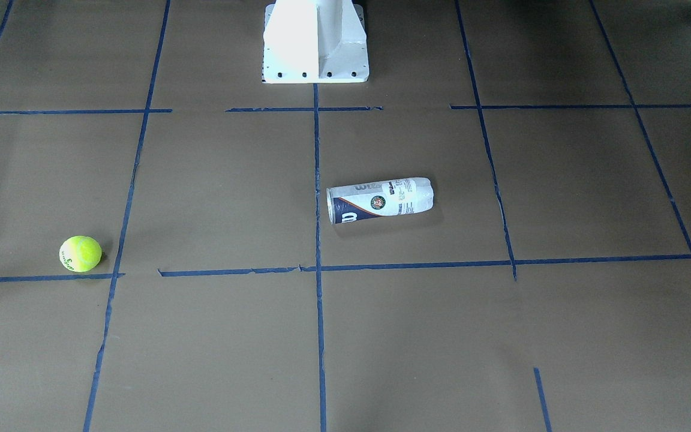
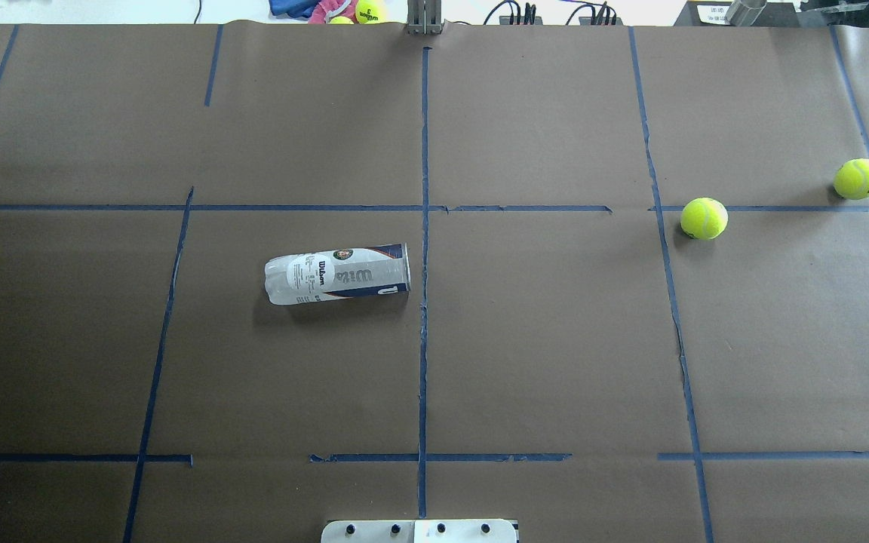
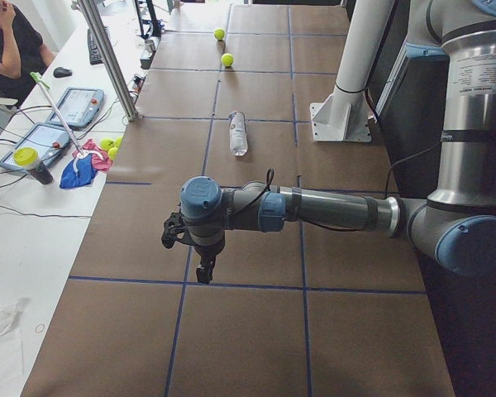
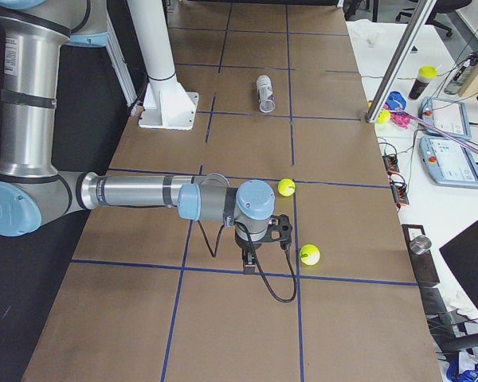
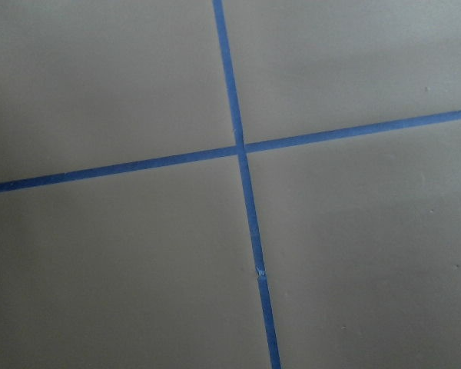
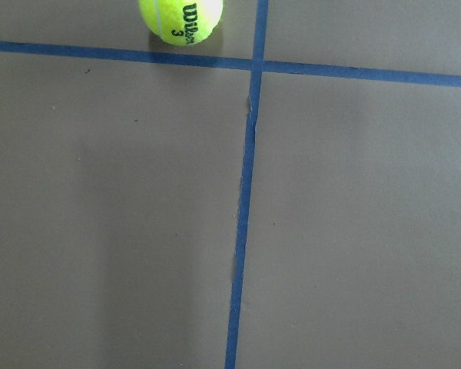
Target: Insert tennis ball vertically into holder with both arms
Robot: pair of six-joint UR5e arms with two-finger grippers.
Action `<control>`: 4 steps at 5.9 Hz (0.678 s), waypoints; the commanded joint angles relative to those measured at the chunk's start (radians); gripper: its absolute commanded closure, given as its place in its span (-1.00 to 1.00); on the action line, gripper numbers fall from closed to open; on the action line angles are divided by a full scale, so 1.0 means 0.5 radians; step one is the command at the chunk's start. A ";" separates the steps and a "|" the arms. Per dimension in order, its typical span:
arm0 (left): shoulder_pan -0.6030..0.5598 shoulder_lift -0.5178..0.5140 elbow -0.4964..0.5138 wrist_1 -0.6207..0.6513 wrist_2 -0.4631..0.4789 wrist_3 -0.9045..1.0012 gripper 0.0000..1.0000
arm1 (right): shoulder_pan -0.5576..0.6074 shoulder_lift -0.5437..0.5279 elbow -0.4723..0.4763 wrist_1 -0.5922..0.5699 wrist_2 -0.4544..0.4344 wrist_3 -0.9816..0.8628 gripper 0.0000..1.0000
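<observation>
While overhead shows second ball (image 2: 859, 179) | front-facing: one tennis ball (image 1: 80, 253) and the can

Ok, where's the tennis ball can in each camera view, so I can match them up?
Front-facing: can lies on its side, just right of centre.
Overhead: can left of centre, beside the middle tape line.
Left side: can far off, upper middle.
Right side: can far off, upper middle.
Left wrist: not in it.
Right wrist: not in it.
Shared landmark: the white base, visible in all four room views.
</observation>
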 commanded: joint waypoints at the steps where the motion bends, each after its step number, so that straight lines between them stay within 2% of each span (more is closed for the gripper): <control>1: 0.002 0.018 -0.037 -0.004 -0.017 -0.001 -1.00 | 0.000 -0.014 0.083 0.001 -0.025 -0.005 -1.00; 4: 0.017 0.058 -0.080 -0.029 -0.017 -0.019 -1.00 | 0.000 -0.032 0.065 -0.005 -0.004 0.029 -1.00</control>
